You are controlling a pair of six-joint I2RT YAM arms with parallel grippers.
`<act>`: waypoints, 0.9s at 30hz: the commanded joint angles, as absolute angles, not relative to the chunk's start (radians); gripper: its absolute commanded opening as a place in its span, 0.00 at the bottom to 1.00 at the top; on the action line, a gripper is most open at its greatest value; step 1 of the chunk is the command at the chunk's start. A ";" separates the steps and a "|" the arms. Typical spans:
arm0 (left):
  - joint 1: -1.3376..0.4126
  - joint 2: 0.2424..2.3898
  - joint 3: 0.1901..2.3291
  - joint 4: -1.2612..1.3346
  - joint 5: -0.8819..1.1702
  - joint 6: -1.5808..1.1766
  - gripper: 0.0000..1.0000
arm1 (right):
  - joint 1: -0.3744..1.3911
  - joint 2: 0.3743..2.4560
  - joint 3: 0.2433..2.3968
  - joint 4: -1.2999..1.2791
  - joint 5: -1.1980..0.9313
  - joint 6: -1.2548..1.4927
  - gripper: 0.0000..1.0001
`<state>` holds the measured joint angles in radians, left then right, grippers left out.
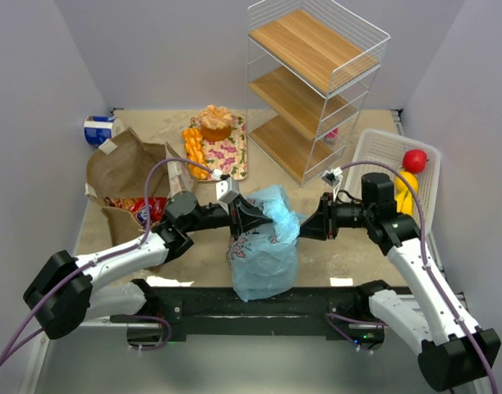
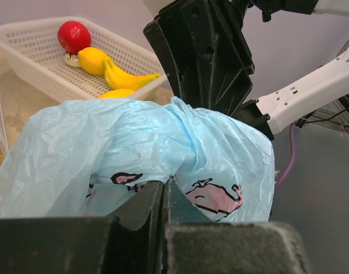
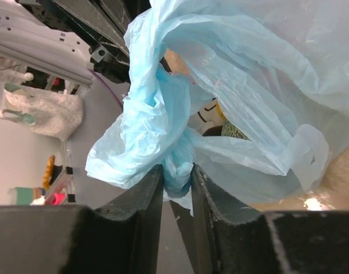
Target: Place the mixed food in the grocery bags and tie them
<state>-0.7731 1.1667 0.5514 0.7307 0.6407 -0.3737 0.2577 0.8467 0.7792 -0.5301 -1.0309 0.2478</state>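
The light-blue grocery bag [image 1: 265, 254] stands at the table's near middle, and its top is stretched between my two grippers. From the left, my left gripper [image 1: 261, 215] [image 2: 165, 184] reaches it with jaws shut, and the bag's [image 2: 134, 142] thin film is pinched at the tips. On the right, my right gripper [image 1: 306, 225] [image 3: 177, 174] is closing on a twisted, bunched strip of the bag [image 3: 163, 114]. The brown paper bag [image 1: 123, 164] lies at the left with red snack packets [image 1: 142, 209] at its mouth. A blue-and-white can [image 1: 100, 130] sits behind it.
A white slatted basket [image 1: 380, 148] at the right holds a red fruit [image 1: 414, 160], a yellow fruit [image 2: 92, 60] and bananas [image 2: 125, 77]. A wire shelf with wooden boards [image 1: 312, 82] stands at the back. To the left of it, a floral tray [image 1: 226, 152] carries orange cake and segments.
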 commanded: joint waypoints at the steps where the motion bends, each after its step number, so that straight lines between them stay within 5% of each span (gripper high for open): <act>1: -0.770 1.170 0.592 0.752 0.644 -0.350 0.00 | 0.262 0.853 0.807 -0.532 -1.049 0.227 0.07; 2: -0.772 1.167 0.595 0.743 0.643 -0.345 0.00 | 0.262 0.853 0.819 -0.546 -1.039 0.221 0.00; 12: -0.769 1.062 0.577 0.526 0.588 -0.258 0.00 | 0.262 0.839 0.995 -0.698 -0.485 0.265 0.00; 27: -0.769 0.876 0.525 0.345 0.377 -0.281 0.00 | 0.259 0.827 0.956 -0.736 -0.193 0.282 0.00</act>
<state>-0.7731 0.9543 0.5396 0.3813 0.4751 -0.2771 0.2703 0.8471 0.9684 -0.7425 -0.3813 0.2729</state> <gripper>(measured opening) 0.018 0.019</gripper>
